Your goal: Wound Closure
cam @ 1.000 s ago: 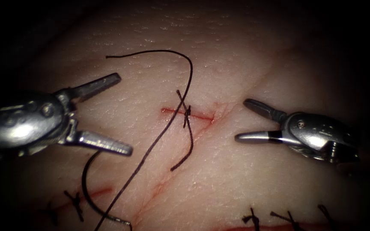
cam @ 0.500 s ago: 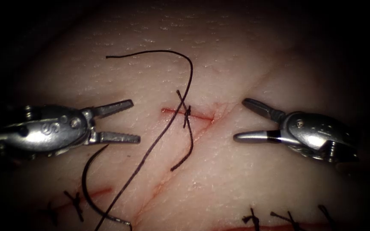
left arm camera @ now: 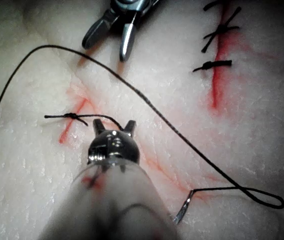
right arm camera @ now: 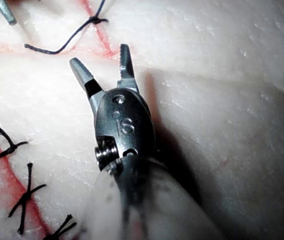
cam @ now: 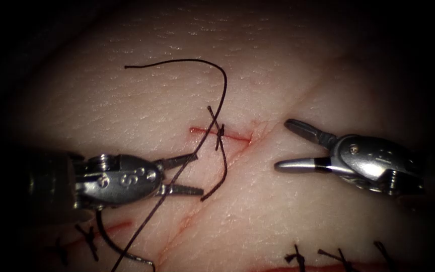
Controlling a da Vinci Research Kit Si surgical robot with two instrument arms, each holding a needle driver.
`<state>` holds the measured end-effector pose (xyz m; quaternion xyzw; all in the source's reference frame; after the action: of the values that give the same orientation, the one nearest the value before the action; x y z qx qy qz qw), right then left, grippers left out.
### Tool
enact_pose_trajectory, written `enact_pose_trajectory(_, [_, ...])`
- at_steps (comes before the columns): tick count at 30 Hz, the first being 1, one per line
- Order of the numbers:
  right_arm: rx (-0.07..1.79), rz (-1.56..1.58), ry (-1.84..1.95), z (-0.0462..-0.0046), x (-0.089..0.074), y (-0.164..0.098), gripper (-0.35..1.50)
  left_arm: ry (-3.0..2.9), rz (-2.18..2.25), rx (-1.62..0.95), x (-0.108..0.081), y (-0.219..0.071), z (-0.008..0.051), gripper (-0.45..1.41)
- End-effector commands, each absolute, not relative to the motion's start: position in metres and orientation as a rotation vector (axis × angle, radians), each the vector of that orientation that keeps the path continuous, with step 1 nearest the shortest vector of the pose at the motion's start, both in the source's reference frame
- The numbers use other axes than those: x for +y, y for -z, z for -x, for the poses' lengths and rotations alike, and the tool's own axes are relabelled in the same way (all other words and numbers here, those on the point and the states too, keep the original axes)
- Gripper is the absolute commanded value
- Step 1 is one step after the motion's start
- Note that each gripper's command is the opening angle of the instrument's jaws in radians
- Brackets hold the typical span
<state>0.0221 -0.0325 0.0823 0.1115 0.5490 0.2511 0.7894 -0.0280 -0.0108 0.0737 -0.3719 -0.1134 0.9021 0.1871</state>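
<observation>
My left tool (cam: pixel 190 174) jaws parted beneath the thread (cam: pixel 179 171), holding nothing, right tool (cam: pixel 290 146) jaws wide, empty, needle (cam: pixel 107 236) lying free on tissue (cam: pixel 288 211) left of cut (cam: pixel 221 134).

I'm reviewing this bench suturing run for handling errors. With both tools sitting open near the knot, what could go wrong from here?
1. The left tool has open, empty jaws under the long thread; it might snag the thread and drag the needle.
2. The needle lies loose on the tissue, left of the cut, held by neither tool; a tug on the thread could drag it.
3. The right tool is open and empty beside the cut and might scrape tissue.
</observation>
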Motion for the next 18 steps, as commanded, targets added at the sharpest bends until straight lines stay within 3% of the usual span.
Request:
enact_pose_trajectory(1, [1.178,-0.245,-0.539,-0.0229,-0.0333,-0.0828,1.36,-2.534,1.035,-0.346,-0.0114,-0.0745,0.0288,0.48])
enact_pose_trajectory(6, [1.176,-0.243,-0.533,-0.0230,-0.0333,-0.0828,1.36,-2.543,0.963,-0.433,-0.0129,-0.0756,0.0300,0.68])
enact_pose_trajectory(18, [1.173,-0.241,-0.532,-0.0233,-0.0337,-0.0827,1.36,-2.534,0.923,-0.481,-0.0130,-0.0788,0.0297,0.54])
